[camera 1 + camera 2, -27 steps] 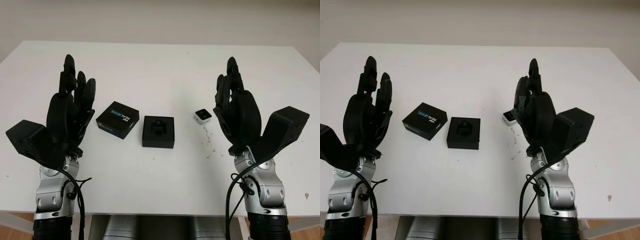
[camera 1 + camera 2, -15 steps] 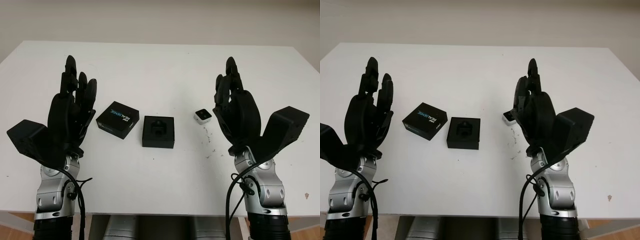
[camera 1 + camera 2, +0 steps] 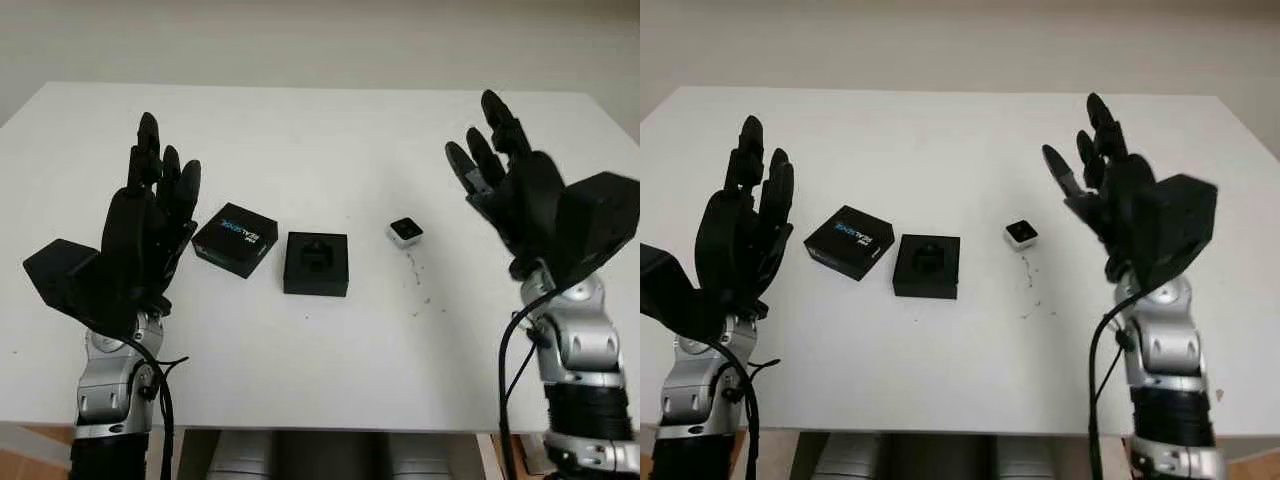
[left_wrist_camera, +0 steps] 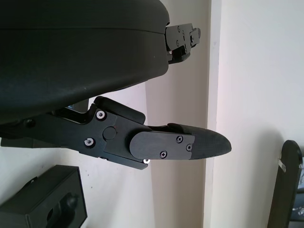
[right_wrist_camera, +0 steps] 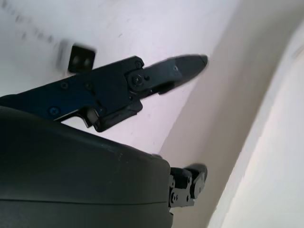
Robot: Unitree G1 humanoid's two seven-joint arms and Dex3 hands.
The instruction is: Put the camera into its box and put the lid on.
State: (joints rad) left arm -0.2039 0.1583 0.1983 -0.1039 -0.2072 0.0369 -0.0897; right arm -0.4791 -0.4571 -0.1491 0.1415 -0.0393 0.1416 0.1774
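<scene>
A small white-edged camera lies on the white table, right of centre. Left of it sits the open black box with a moulded insert. Beside the box, further left, lies its black lid with printed lettering. My left hand is open, raised above the table left of the lid. My right hand is open, raised to the right of the camera and apart from it. The left wrist view catches a corner of the box; the right wrist view catches the camera beyond a finger.
Small dark specks mark the table just in front of the camera. The table's far edge meets a pale wall. Bare tabletop stretches behind and in front of the three objects.
My right hand has swung to the right and further back, away from the camera. The left hand has shifted only slightly. Camera, box and lid lie where they were.
</scene>
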